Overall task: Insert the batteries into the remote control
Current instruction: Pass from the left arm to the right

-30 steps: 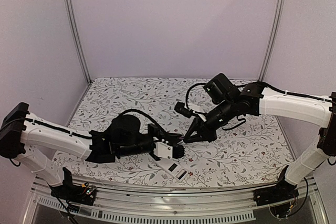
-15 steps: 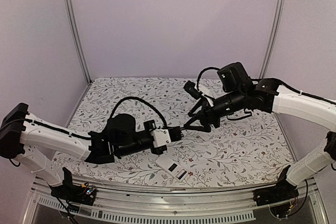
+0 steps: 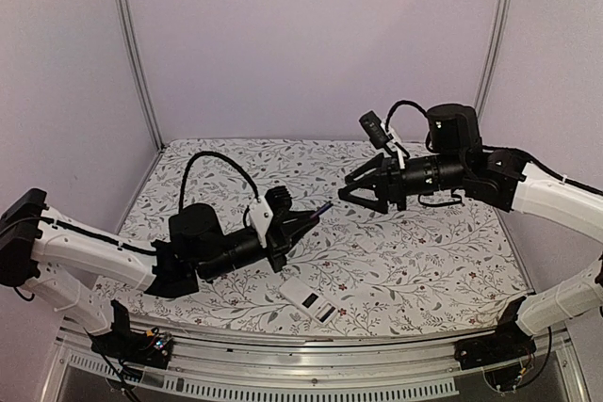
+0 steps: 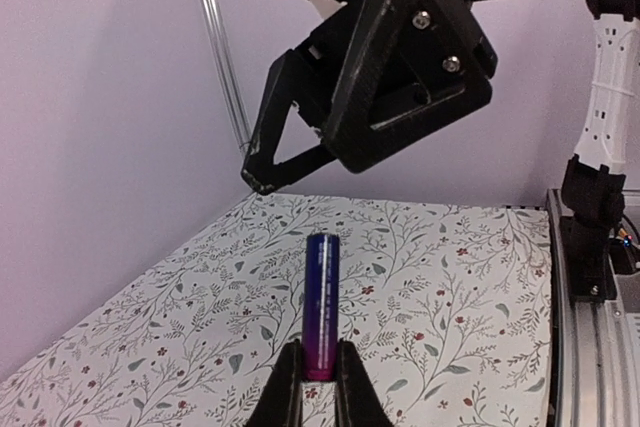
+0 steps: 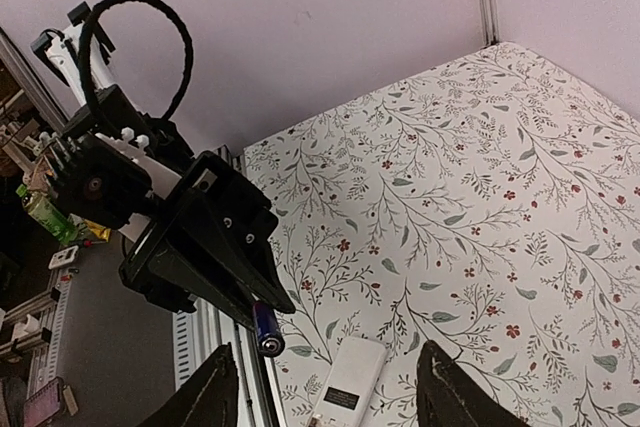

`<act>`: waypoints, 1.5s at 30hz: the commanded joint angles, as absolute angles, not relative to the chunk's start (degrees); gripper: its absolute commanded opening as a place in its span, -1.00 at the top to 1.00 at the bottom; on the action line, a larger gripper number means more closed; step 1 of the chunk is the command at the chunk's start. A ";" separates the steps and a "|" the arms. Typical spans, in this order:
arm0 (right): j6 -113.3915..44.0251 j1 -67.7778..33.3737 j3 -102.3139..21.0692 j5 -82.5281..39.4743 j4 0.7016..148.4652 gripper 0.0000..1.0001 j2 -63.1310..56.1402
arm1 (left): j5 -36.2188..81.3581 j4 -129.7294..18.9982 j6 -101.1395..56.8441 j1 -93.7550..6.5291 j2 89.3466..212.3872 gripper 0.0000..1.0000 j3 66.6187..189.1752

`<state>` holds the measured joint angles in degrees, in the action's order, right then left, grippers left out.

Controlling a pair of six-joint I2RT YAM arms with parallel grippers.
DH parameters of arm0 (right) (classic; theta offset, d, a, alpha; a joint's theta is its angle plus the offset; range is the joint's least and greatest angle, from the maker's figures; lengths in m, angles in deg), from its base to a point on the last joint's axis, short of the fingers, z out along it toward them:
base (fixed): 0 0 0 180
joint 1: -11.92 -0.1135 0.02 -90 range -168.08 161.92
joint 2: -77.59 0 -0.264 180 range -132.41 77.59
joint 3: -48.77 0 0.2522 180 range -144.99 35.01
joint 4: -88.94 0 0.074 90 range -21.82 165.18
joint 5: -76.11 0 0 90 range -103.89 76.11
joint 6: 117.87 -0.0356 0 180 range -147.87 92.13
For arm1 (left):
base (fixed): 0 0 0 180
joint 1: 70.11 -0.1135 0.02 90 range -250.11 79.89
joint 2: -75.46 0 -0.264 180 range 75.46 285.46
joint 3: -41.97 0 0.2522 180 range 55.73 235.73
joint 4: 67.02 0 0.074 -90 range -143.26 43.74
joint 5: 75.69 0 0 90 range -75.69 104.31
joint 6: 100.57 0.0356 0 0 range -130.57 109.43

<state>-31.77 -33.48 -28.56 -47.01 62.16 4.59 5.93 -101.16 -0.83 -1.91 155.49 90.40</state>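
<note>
One battery has been passed over and is now pinched at its end by the left gripper, raised above and just beyond the remote control lying on the bench, while the right gripper, opened and empty, has been drawn back from it and is expected to take it back next.

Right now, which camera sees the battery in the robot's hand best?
The left wrist camera: the battery stands close up, nearly whole, pinched in the left gripper. The top camera shows only a tiny dark sliver, and the right wrist camera just its end poking out.
</note>
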 commanded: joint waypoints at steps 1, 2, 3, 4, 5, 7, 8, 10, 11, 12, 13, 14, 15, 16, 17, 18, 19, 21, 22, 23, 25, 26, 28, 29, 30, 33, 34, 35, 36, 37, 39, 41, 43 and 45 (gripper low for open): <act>-36.03 -33.68 -26.93 -50.01 67.25 -0.16 3.90 | 6.18 -104.10 -5.42 -2.52 155.11 1.00 89.43; -36.35 -33.81 -26.70 -50.69 67.88 -0.15 3.72 | 6.40 -104.07 -5.38 -2.46 155.09 1.00 89.49; -36.67 -34.01 -26.38 -51.19 68.64 -0.14 3.68 | 6.48 -103.94 -5.35 -2.46 155.09 1.00 89.51; -37.06 -34.39 -26.17 -51.39 69.25 -0.13 3.47 | 6.41 -103.89 -5.42 -2.51 155.16 1.00 89.59; -37.20 -34.78 -26.08 -51.66 69.71 -0.12 3.33 | 6.32 -103.84 -5.39 -2.52 155.17 1.00 89.65; -37.20 -35.63 -26.19 -52.02 69.90 -0.10 2.64 | 6.40 -103.88 -5.45 -2.51 155.18 1.00 89.78; -37.11 -35.90 -26.28 -51.99 69.93 -0.08 2.26 | 6.49 -103.82 -5.40 -2.48 155.18 1.00 89.92; -37.03 -36.15 -26.41 -51.94 69.95 0.02 1.80 | 6.64 -103.82 -5.38 -2.52 155.18 1.00 90.15; -37.21 -36.19 -26.44 -51.99 69.98 0.08 1.55 | 6.66 -103.83 -5.38 -2.50 155.18 1.00 90.18; -37.21 -36.23 -26.55 -52.02 70.01 0.12 1.45 | 6.78 -103.88 -5.45 -2.46 155.11 1.00 90.26; -37.32 -36.26 -26.59 -51.99 70.04 0.14 1.26 | 6.90 -103.89 -5.46 -2.45 155.17 1.00 90.27; -37.28 -36.24 -26.65 -52.00 70.05 0.15 1.22 | 7.16 -103.89 -5.50 -2.47 155.14 1.00 90.27; -37.20 -36.26 -26.73 -51.94 70.02 0.17 1.17 | 7.30 -103.89 -5.61 -2.47 155.24 1.00 90.21; -37.23 -36.24 -26.71 -51.99 70.07 0.19 1.13 | 7.28 -103.89 -5.71 -2.52 155.19 1.00 90.26; -37.20 -36.24 -26.69 -51.98 70.03 0.19 1.06 | 7.28 -103.89 -5.65 -2.51 155.26 1.00 90.27; -37.22 -36.24 -26.68 -51.88 69.92 0.22 0.91 | 7.28 -103.93 -5.72 -2.47 155.26 1.00 90.27; -37.24 -36.24 -26.64 -51.74 69.72 0.24 0.74 | 7.21 -103.97 -5.69 -2.52 155.27 1.00 90.27; -37.29 -36.32 -26.55 -51.75 69.42 0.33 0.30 | 7.19 -104.12 -5.73 -2.48 155.27 1.00 90.27; -37.35 -36.33 -26.64 -51.86 69.30 0.39 0.01 | 7.19 -104.20 -5.66 -2.47 155.33 1.00 90.22; -37.36 -36.33 -26.67 -52.08 69.19 0.44 -0.12 | 7.19 -104.22 -5.68 -2.45 155.32 1.00 90.19; -37.07 -36.33 -26.95 -52.20 68.47 0.55 -0.49 | 7.11 -104.37 -5.77 -2.52 155.31 1.00 90.11; -36.95 -36.33 -27.06 -52.45 68.14 0.59 -0.54 | 7.04 -104.53 -5.76 -2.52 155.35 1.00 90.02; -36.84 -36.35 -27.25 -52.89 67.77 0.63 -0.67 | 7.07 -104.47 -5.62 -2.50 155.44 1.00 89.95; -36.83 -36.33 -27.42 -53.16 67.47 0.65 -0.76 | 7.14 -104.43 -5.52 -2.46 155.51 1.00 89.93; -36.83 -36.33 -27.57 -53.23 67.33 0.69 -0.87 | 7.15 -104.27 -5.53 -2.47 155.57 1.00 90.07; -36.75 -36.37 -27.74 -53.37 67.27 0.81 -0.70 | 7.46 -104.11 -5.46 -2.50 155.58 1.00 90.05; -36.68 -36.33 -27.74 -53.23 67.22 0.84 -0.59 | 7.76 -103.96 -5.32 -2.47 155.46 1.00 90.09; -36.66 -36.33 -27.79 -53.05 67.14 0.86 -0.36 | 7.97 -103.41 -5.09 -2.51 155.32 1.00 90.14; -36.61 -36.33 -27.75 -52.75 67.03 0.91 -0.16 | 8.24 -102.61 -4.64 -2.52 155.20 1.00 90.29; -36.58 -36.37 -27.81 -52.48 66.78 0.96 0.01 | 8.84 -101.33 -4.22 -2.52 155.11 1.00 90.39; -36.52 -36.06 -27.89 -52.02 66.11 1.00 0.35 | 11.00 -97.77 -3.07 -2.61 154.78 0.43 91.04; -36.70 -34.99 -28.04 -52.03 64.28 1.00 0.56 | 13.69 -92.01 -1.06 -2.66 154.17 -0.57 92.09; -37.34 -33.20 -28.29 -50.78 60.97 1.00 0.44 | 18.20 -84.58 2.02 -2.70 153.60 -0.87 93.61; -37.61 -31.16 -28.37 -48.71 57.25 1.00 0.22 | 20.64 -75.60 5.84 -2.68 153.41 -0.92 95.91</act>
<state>-37.08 -34.55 -27.18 -52.43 64.63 0.00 13.25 -92.68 -1.22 -2.26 154.86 91.91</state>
